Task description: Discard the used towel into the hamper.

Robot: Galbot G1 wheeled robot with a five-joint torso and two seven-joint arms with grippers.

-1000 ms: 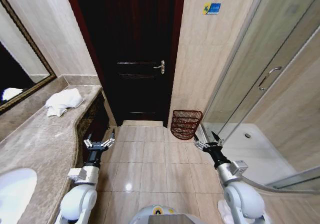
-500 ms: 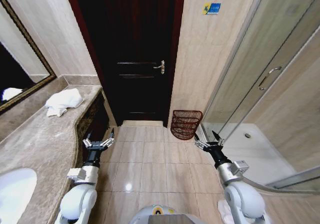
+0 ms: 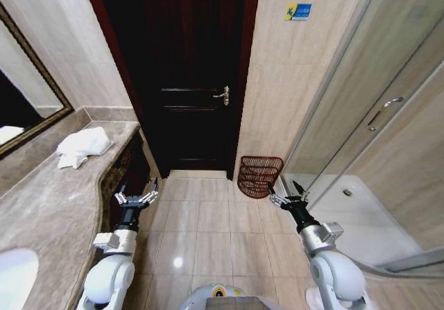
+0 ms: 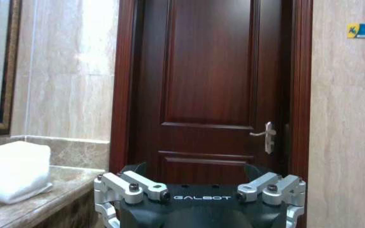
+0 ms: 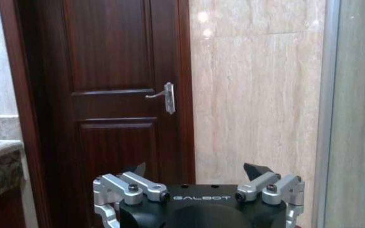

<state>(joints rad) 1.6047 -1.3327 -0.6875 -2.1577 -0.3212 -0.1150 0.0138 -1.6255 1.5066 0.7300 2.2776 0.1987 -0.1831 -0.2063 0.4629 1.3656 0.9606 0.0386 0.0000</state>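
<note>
The head camera looks steeply down from above at the tiled floor (image 3: pixel 208 227), both arms reaching forward at the bottom of its view, and it faces the dark door (image 3: pixel 191 81) ahead. Each wrist camera sits low behind its own end effector, aimed level and forward. The left wrist view faces the door (image 4: pixel 214 95) with the counter (image 4: pixel 36 199) alongside; the right one faces the same door (image 5: pixel 112 95), seemingly a little nearer. All three share its handle (image 3: pixel 222 95).
</note>
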